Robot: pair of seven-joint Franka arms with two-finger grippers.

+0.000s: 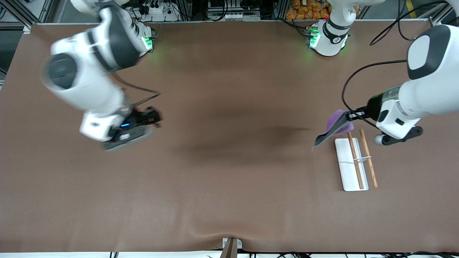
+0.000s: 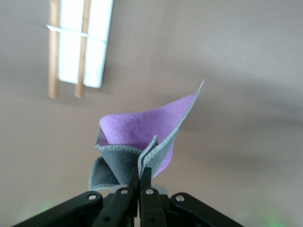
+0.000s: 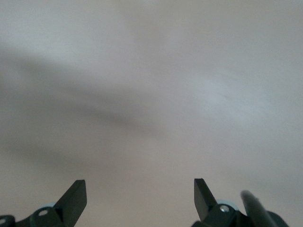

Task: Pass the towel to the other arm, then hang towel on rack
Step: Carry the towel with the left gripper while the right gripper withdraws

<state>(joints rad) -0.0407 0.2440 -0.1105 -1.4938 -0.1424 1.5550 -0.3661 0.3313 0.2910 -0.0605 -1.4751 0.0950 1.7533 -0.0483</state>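
The towel [image 1: 335,125], purple on one face and dark grey on the other, hangs in the air from my left gripper [image 1: 349,116], which is shut on one of its edges. It hovers over the table beside the end of the rack [image 1: 351,165] that lies farther from the front camera. In the left wrist view the towel [image 2: 142,132] fans out from the closed left gripper [image 2: 140,172], with the rack [image 2: 78,42] on the table below. My right gripper [image 1: 156,118] hangs open and empty over bare table toward the right arm's end; its wrist view shows the right gripper [image 3: 140,189] with nothing between its fingertips [image 3: 75,195].
The rack's white base [image 1: 346,172] carries two wooden rods [image 1: 355,161] joined by a thin crossbar. A brown cloth [image 1: 229,186] covers the whole table. A small clamp [image 1: 231,247] sits at the edge nearest the front camera.
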